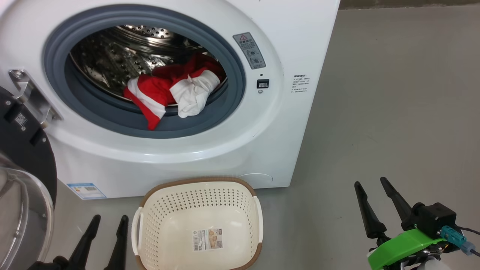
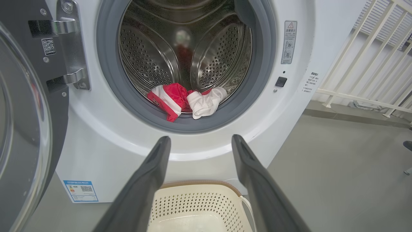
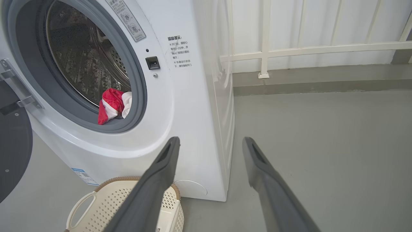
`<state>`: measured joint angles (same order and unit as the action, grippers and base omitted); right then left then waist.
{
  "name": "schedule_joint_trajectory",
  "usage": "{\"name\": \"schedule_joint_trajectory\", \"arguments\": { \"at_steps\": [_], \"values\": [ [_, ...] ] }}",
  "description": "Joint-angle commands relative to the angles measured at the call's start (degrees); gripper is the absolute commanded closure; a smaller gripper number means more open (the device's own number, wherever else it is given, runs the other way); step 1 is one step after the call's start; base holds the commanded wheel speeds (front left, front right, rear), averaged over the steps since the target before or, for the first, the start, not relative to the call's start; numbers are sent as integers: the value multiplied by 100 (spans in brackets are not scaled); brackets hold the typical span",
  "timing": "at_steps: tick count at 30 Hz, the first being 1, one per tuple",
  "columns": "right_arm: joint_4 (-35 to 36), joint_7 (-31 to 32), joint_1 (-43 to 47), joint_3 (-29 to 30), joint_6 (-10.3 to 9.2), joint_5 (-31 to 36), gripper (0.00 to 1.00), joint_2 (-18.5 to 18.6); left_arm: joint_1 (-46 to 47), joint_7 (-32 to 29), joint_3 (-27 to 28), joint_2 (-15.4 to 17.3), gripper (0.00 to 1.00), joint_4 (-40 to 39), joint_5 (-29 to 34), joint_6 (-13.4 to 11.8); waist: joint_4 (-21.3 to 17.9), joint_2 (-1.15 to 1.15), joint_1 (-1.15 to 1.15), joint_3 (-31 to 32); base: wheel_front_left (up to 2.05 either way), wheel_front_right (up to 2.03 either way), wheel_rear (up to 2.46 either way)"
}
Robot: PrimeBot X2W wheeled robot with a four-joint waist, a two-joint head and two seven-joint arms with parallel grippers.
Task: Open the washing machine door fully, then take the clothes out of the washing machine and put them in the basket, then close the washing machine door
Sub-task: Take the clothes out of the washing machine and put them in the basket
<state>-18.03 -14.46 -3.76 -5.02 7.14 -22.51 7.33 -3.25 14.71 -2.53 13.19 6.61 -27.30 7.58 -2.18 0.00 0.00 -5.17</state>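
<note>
The door (image 1: 26, 157) hung open at left. The clothes (image 1: 172, 93) lay in the washer (image 1: 296, 48), the basket (image 1: 195, 180) near it. The left gripper (image 1: 110, 218) and right gripper (image 1: 370, 182) were spread wide.

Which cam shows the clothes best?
Head view: the clothes look largest there, with the red-banded piece and the white piece both clear. Left wrist view shows both, smaller. Right wrist view sees them side-on, partly cut off by the grey ring.
</note>
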Motion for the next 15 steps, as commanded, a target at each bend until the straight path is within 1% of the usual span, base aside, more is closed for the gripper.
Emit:
{"name": "schedule_joint_trajectory", "arguments": {
  "at_steps": [1, 9, 15],
  "values": [
    [131, -54, -141, -157, 35, 66, 0, 61, 208, 29, 153, 116, 0, -100, -66, -9, 4, 0, 0, -8, 0, 0, 0],
    [129, -54, -162, -170, 35, 67, 0, 34, 308, 29, 92, 38, 0, 67, -8, -9, -1, 0, 0, -80, 0, 0, 0],
    [157, -54, -266, -174, 35, 96, 0, -36, 843, 29, -267, -21, 0, 285, 77, -9, -7, 0, 0, -323, 0, 0, 0]
  ]
}}
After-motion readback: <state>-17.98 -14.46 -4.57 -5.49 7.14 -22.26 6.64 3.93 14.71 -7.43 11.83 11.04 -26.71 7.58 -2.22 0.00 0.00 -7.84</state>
